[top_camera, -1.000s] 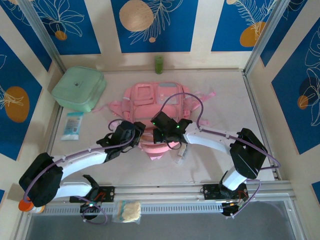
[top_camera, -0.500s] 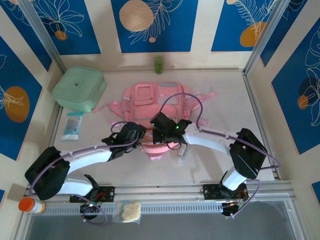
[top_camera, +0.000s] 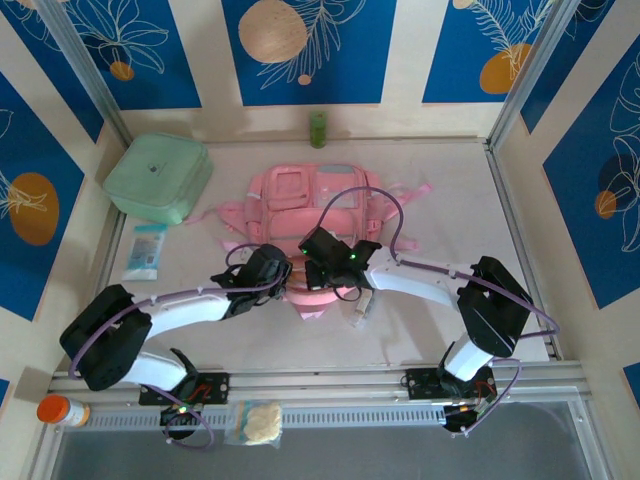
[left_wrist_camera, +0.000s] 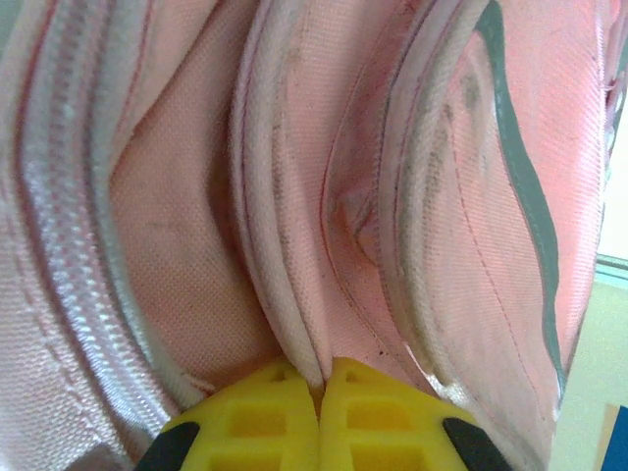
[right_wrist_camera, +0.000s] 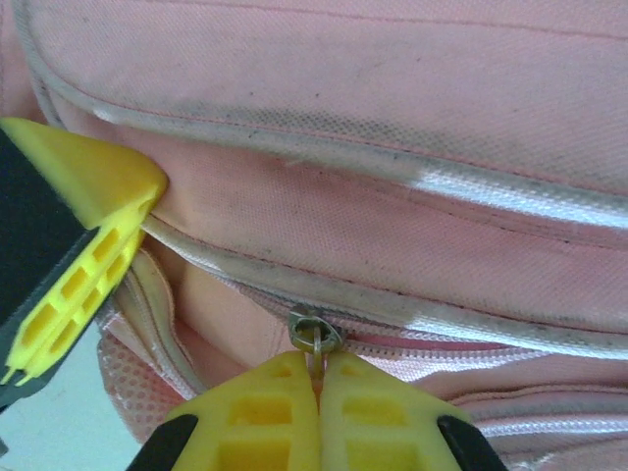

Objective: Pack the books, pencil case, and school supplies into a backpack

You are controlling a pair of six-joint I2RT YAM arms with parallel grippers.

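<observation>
Backpack (top_camera: 310, 195) fabric is what the left claw is holding, and the bag's zipper pull is what the right claw is holding. The pink bag lies flat at the middle of the table (top_camera: 450, 200) in the top view, long axis running from the top of the frame down to the bottom, pocketed front facing up, one end toward the top of the frame and the other under the two wrists.

Open tabletop lies to the right of the bag and below it. A mint-green box (top_camera: 157, 177) sits at upper left, a teal packet (top_camera: 146, 250) below that box, and a green bottle (top_camera: 317, 128) stands against the back wall above the bag. A small pale item (top_camera: 362, 308) lies just beside the bag's lower right corner.

Both arms reach in low from the bottom corners, forearms slanting inward so the wrists nearly meet over the bag's lower end. The left gripper (top_camera: 284, 276) is pinched tight on a raised piped fold of the bag, its yellow fingers (left_wrist_camera: 383, 412) pressed together around the seam. The right gripper (right_wrist_camera: 317, 378) is closed on the zipper pull (right_wrist_camera: 315, 334), just below the metal ring, with one left finger (right_wrist_camera: 83, 226) close at its left.
</observation>
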